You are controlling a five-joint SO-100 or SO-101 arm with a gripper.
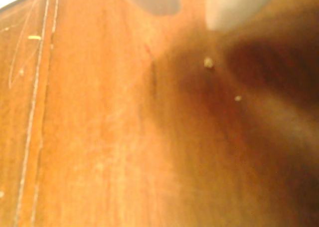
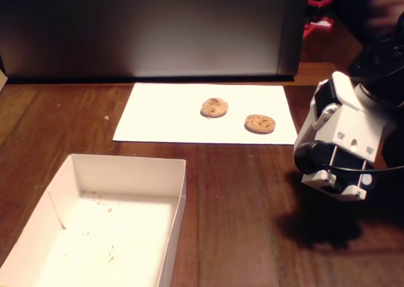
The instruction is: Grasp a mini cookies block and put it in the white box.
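Two round mini cookies lie on a flat white paper sheet (image 2: pixel 158 110) in the fixed view, one at the centre (image 2: pixel 214 107) and one to its right (image 2: pixel 260 123). The white box (image 2: pixel 126 167), a shallow tray with crumbs inside, stands at the lower left on the wooden table. My arm's white wrist housing (image 2: pixel 338 142) hangs over the table at the right, right of and nearer than the cookies. Its fingers can be made out there. The wrist view is blurred: wood grain, two crumbs (image 1: pixel 208 62) and pale shapes along the top edge. No cookie shows in it.
A large dark panel (image 2: pixel 151 28) stands upright along the back edge behind the paper. Something red (image 2: pixel 319 16) sits at the back right. Bare wood (image 2: pixel 240 199) lies between the box and the arm.
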